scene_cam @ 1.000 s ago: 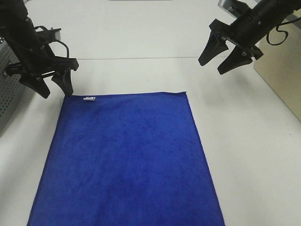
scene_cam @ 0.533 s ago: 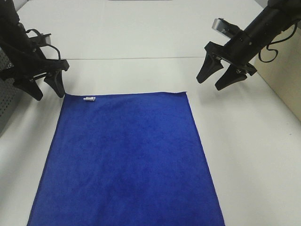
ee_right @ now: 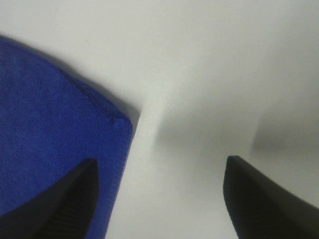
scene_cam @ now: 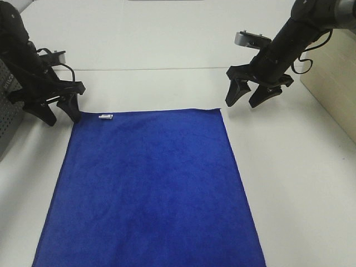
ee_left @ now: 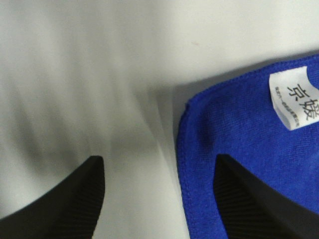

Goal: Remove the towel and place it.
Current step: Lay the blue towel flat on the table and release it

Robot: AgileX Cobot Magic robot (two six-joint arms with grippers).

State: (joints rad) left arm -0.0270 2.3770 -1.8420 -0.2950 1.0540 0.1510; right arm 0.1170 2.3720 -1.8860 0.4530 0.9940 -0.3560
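While towel [scene_cam: 150,189] lies flat on white worktop [scene_cam: 300,178], you have left end effector [scene_cam: 63,119] spread wide, straddling far corner beside white tag [scene_cam: 105,117]; right end effector [scene_cam: 240,104] likewise wide, above and to the right of opposite far corner.

**Exterior high:** off the arms, above the near side, facing down and forward across the white table [scene_cam: 167,44]. Wide view, holding the left gripper [scene_cam: 64,121], the right gripper [scene_cam: 240,105] and most of the towel [scene_cam: 150,189].

**Left wrist:** very near, looking down between its fingers [ee_left: 75,199] at one far towel corner, frame right.

**Right wrist:** equally near, with the other far corner at frame left.

**Shared:** both corners also appear across the exterior view's upper middle.
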